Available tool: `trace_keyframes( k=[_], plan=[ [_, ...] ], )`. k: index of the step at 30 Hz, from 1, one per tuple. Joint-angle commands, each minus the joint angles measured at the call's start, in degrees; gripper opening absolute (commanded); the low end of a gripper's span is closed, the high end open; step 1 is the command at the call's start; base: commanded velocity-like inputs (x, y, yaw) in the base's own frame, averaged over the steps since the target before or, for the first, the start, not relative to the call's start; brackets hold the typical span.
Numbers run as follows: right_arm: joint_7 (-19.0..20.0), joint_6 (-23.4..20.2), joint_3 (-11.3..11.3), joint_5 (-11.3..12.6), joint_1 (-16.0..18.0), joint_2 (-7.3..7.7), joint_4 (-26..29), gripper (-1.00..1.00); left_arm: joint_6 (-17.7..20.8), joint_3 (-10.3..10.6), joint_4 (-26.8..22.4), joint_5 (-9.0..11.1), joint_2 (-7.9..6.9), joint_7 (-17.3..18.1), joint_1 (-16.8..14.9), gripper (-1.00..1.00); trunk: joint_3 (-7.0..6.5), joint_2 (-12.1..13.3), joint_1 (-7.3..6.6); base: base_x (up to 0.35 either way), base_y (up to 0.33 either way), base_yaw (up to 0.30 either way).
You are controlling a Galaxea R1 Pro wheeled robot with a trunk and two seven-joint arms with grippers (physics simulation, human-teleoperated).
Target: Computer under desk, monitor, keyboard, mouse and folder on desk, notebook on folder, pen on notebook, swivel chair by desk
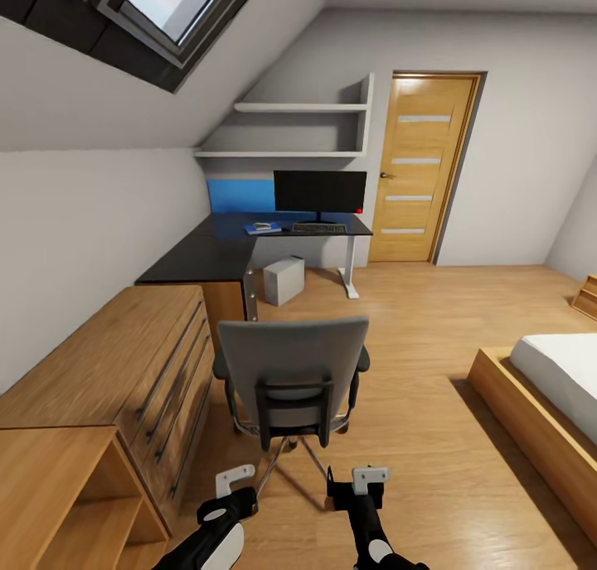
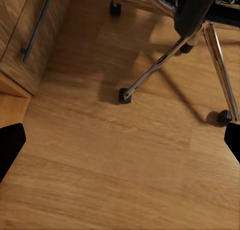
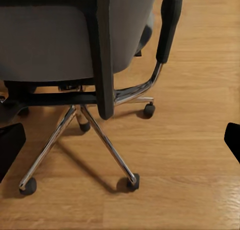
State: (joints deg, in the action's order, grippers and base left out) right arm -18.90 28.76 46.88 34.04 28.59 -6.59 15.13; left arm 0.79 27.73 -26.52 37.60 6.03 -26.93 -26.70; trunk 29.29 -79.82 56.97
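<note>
Left gripper [image 1: 235, 480] and right gripper [image 1: 358, 479] both spread wide, empty, low behind swivel chair [image 1: 292, 371]. Chair on floor, well apart from desk [image 1: 217, 251]. Monitor [image 1: 319, 192], keyboard [image 1: 318, 228], folder [image 1: 263, 229] on desk; computer [image 1: 283, 279] under it.

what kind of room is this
Most likely an attic bedroom that doubles as a home office: a bed sits low at one side, a skylight is set in the sloped ceiling, and a black desk carries a monitor, with a swivel chair nearby.
</note>
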Motion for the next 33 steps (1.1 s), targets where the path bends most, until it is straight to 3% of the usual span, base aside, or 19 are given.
trace_keyframes(
  k=[1,14,21,23,29,33],
  plan=[
    [-0.4,0.2,0.5,0.3,0.1,0.02,0.0,1.00,0.1,0.5,-0.1,0.4,-0.06,-0.5,-0.1,1.00,0.24,-0.5,0.22,0.000,0.000,0.000],
    [-0.4,1.6,0.2,0.3,0.2,0.06,-1.6,1.00,0.1,0.5,0.0,0.4,-0.06,-0.5,0.0,1.00,2.58,-5.7,3.08,0.000,0.000,0.000],
    [0.0,-2.5,0.1,0.3,2.3,0.04,-1.4,1.00,0.2,0.5,0.0,0.5,-0.06,-0.5,-0.1,1.00,3.83,-8.5,4.62,0.000,0.000,0.000],
    [1.6,-4.8,0.0,0.4,3.2,-0.04,-1.3,1.00,0.2,0.5,0.1,0.5,-0.06,-0.5,-0.1,1.00,4.19,-9.3,5.06,0.000,0.000,0.000],
    [5.2,-6.1,-0.2,0.4,3.6,0.02,-1.5,1.00,0.3,0.7,1.4,0.4,0.05,-0.5,-0.1,1.00,5.27,-11.7,6.37,0.000,0.000,0.000],
    [6.7,-6.3,-0.3,0.4,3.7,0.14,-1.8,1.00,0.7,0.8,-2.6,0.4,0.13,-0.7,-0.8,1.00,5.99,-13.3,7.25,0.000,0.000,0.000]
  ],
)
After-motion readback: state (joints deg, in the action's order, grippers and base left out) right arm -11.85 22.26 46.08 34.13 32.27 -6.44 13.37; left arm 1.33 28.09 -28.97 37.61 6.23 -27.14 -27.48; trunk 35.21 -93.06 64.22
